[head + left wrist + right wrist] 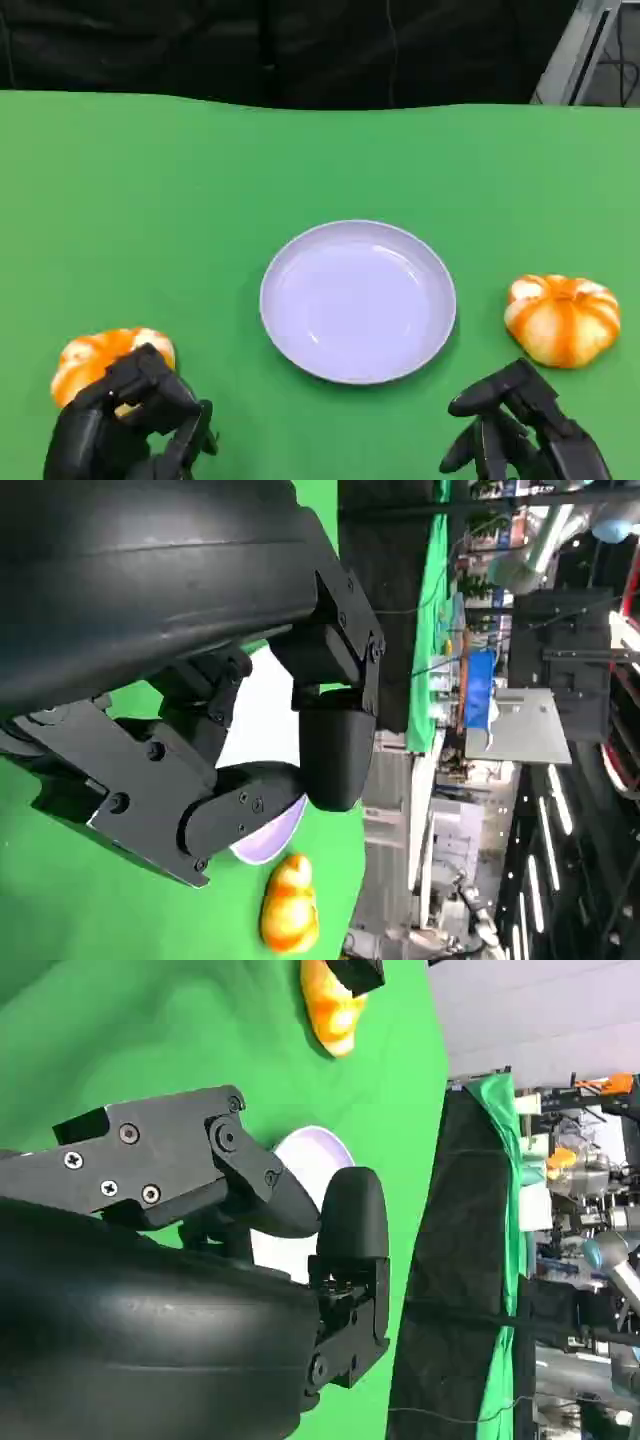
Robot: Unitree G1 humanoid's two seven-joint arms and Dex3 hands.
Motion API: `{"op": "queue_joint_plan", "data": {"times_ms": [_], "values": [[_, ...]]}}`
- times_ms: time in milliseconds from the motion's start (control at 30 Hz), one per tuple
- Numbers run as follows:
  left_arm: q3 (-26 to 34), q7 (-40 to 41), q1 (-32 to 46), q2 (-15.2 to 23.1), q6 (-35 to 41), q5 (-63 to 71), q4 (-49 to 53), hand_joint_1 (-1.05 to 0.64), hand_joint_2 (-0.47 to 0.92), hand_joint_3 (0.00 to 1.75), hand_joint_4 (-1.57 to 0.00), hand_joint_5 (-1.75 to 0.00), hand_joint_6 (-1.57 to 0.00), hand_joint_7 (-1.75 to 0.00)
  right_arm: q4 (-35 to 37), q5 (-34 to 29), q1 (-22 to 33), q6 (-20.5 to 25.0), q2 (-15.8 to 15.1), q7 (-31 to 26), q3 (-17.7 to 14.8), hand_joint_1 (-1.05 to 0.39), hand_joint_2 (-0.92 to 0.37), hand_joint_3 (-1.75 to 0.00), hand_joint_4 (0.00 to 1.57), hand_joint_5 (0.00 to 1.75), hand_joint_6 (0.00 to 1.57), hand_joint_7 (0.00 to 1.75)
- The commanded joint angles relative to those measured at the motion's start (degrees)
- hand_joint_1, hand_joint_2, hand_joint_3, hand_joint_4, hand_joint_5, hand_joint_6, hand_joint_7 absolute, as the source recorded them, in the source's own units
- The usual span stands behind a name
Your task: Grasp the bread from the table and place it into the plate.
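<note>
Two breads on the green desk (200, 200), one plate (357, 300) bare between them.
Left hand (125, 425) hovers near the left bread (100, 357), fingers (150, 385) nearly shut, not touching it. Right hand (525, 430) hovers near the right bread (562, 318), fingers apart, holding nothing.

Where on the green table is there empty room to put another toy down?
The wide green strip beyond the plate, toward the table's far edge, is bare. The plate's inside is bare too. Nearer the robot it's crowded: left hand over one bread, right hand beside the other bread.
</note>
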Motion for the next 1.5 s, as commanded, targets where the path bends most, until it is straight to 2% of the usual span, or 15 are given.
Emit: {"op": "queue_joint_plan", "data": {"times_ms": [33, 400, 533, 600, 633, 667, 700, 800, 900, 1000, 1200, 1300, 1500], "values": [[0.52, -0.85, 0.04, 0.47, 1.22, -1.03, -1.11, -0.15, 0.66, 0.85, -0.78, -1.54, -0.77, -1.35, -0.07, -0.08, 0.02, -0.14, -0.74, -0.03, -0.23, -0.26, -0.92, -1.00, 0.41, 1.75, 0.17, 1.75], [0.90, -1.09, 0.14, 0.29, 2.39, -1.00, -1.90, -0.14, 0.70, 0.79, -0.78, -1.54, -0.77, -1.34, 0.06, 0.48, 0.01, -0.13, -0.62, 0.11, -0.20, -0.27, -0.92, -1.00, 0.41, 1.75, 0.17, 1.75], [1.29, -0.08, -0.21, 0.06, -0.22, 0.94, -1.08, -0.12, 0.73, 0.76, -0.80, -1.41, -0.79, -1.23, 0.38, 0.27, -0.11, -0.56, -0.65, 0.12, -0.16, -0.27, -0.92, -0.99, 0.40, 1.75, 0.17, 1.75], [1.75, 3.00, -0.30, 0.30, -3.16, 5.97, -0.69, -0.15, 0.81, 0.51, -0.78, -1.12, -0.83, -0.81, 0.61, 0.02, -0.22, -0.82, -0.70, 0.11, -0.08, -0.27, -0.92, -1.00, 0.40, 1.75, 0.16, 1.75], [1.99, 4.93, -0.28, 0.79, -4.70, 9.47, -0.80, -0.21, 0.87, 0.32, -0.77, -0.90, -0.85, -0.52, 0.72, -0.13, -0.26, -0.83, -0.69, 0.04, -0.04, -0.27, -0.92, -1.00, 0.40, 1.75, 0.16, 1.75], [2.08, 6.27, -0.24, 1.12, -5.58, 11.78, -0.91, -0.23, 0.90, 0.24, -0.75, -0.77, -0.84, -0.34, 0.78, -0.20, -0.28, -0.83, -0.68, 0.00, -0.03, -0.27, -0.92, -1.00, 0.40, 1.75, 0.16, 1.75], [2.23, 8.01, -0.34, 1.85, -6.80, 15.22, -0.85, -0.25, 0.91, 0.20, -0.72, -0.67, -0.82, -0.21, 0.91, -0.33, -0.36, -0.87, -0.67, -0.08, -0.02, -0.27, -0.92, -1.00, 0.40, 1.75, 0.16, 1.75], [2.67, 13.17, -1.13, 4.25, -9.84, 24.78, -0.46, -0.32, 0.92, 0.21, -0.58, -0.52, -0.70, -0.06, 1.12, -0.76, -0.56, -1.08, -0.67, -0.22, 0.10, -0.27, -0.92, -1.01, 0.40, 1.75, 0.16, 1.75], [2.82, 18.25, -1.58, 6.11, -10.14, 32.53, -1.05, -0.37, 0.92, 0.21, -0.51, -0.45, -0.65, -0.02, 1.25, -0.42, -0.62, -0.95, -0.56, -0.04, 0.18, -0.27, -0.92, -1.01, 0.40, 1.75, 0.16, 1.75], [2.78, 22.70, -1.38, 7.89, -7.00, 40.25, -3.93, -0.44, 0.92, 0.20, -0.43, -0.40, -0.58, 0.00, 1.33, -0.14, -0.63, -0.98, -0.45, 0.07, 0.29, -0.28, -0.92, -1.01, 0.40, 1.75, 0.16, 1.75], [2.07, 33.89, -0.75, 11.55, 0.17, 59.52, -9.75, -0.48, 0.92, 0.16, -0.34, -0.32, -0.49, 0.00, 1.42, -0.25, -0.68, -0.87, -0.35, -0.15, 0.44, -0.27, -0.92, -1.02, 0.40, 1.75, 0.16, 1.75], [0.89, 35.80, -0.27, 12.44, 3.55, 63.06, -11.81, -0.49, 0.92, 0.16, -0.30, -0.29, -0.46, 0.00, 1.22, -0.14, -0.61, -0.49, -0.32, -0.21, 0.47, -0.28, -0.92, -1.02, 0.40, 1.75, 0.16, 1.75], [-2.95, 35.71, -0.35, 17.47, 14.76, 78.77, -17.74, -0.45, 0.92, 0.13, -0.24, -0.23, -0.43, 0.00, 0.88, -0.46, -0.50, -0.49, 0.01, -0.67, 0.72, -0.26, -0.92, -1.02, 0.40, 1.75, 0.17, 1.75]]}}
